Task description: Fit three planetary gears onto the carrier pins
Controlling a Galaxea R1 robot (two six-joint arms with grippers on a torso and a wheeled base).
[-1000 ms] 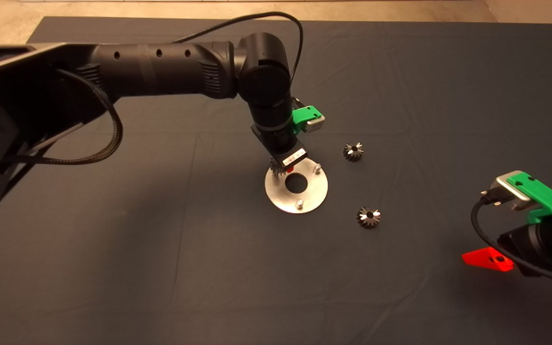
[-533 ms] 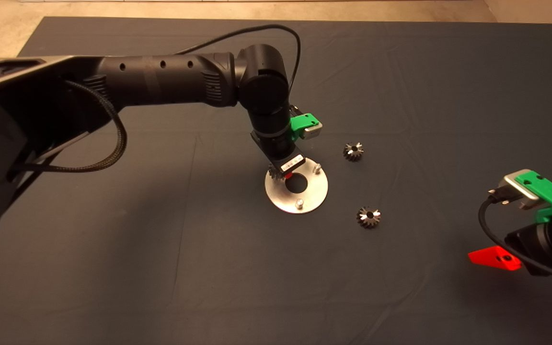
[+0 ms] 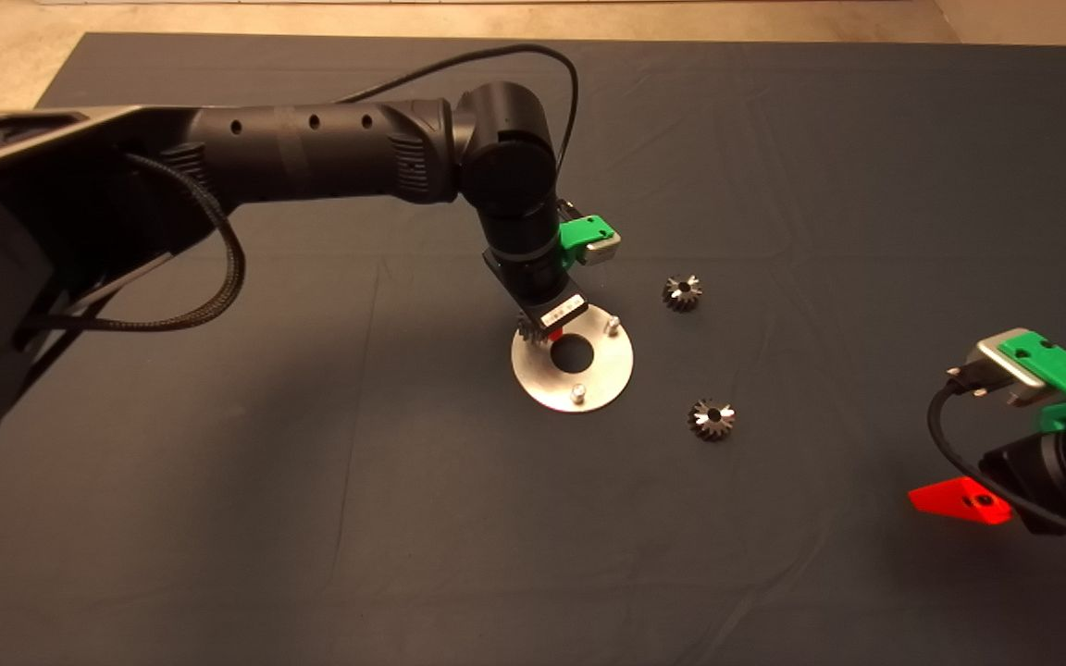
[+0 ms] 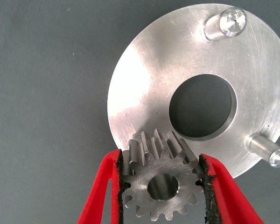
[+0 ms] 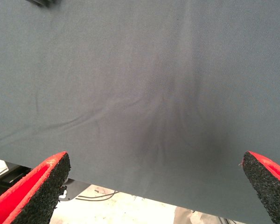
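the left gripper (image 4: 162, 186) is clenched on one planetary gear (image 4: 161, 179), its two black pads pressed against the teeth on opposite sides, the gear's centre hole plainly showing between them. the gear sits over the edge of the shiny round disc (image 4: 144, 88), on the side nearest the jaws, with its toothed flank overlapping the disc's rim (whether it already touches the metal or hangs just above it i cannot tell). beyond the jaws lies the disc's large centre hole, and past that two carrier pins stand upright: one pin (image 4: 225, 23) at the far rim, another pin (image 4: 269, 151) off to one side of the jaws. the third pin is not seen in the wrist view, being somewhere under the held gear.

from above, the left arm (image 3: 311, 153) reaches in over the dark mat (image 3: 218, 509) and angles down onto the disc's rim. two loose gears lie flat on the mat, well apart from the left jaws on the far side of the disc: one gear (image 3: 682, 292) and a second gear (image 3: 712, 419).

the right gripper (image 5: 154, 186) waits over bare mat near its edge, its fingers spread wide with nothing between them.
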